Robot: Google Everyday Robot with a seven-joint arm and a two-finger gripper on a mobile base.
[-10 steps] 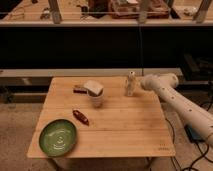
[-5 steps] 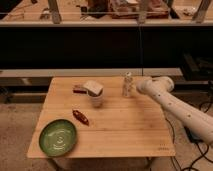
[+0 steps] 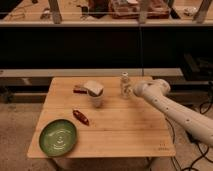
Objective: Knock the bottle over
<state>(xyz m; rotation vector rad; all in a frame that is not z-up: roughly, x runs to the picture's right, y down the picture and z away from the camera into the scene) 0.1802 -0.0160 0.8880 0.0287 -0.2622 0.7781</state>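
Note:
The bottle [image 3: 125, 85] is small, slim and pale off-white with a narrower neck and cap. It is held upright in my gripper, above the far part of the wooden table [image 3: 125, 132], right of centre. My gripper [image 3: 135, 90] is at the end of the white arm that reaches in from the right. It holds the bottle at its lower half.
A wider white cup [image 3: 95, 95] with a whitish block-like top stands left of the bottle. A small dark red packet [image 3: 79, 89] lies behind the cup. A red oblong item [image 3: 81, 117] lies mid-table and a green plate [image 3: 58, 137] sits at the front left. Dark shelving runs behind the table.
The end of my arm has moved a little left, carrying the bottle. The bottle is still upright.

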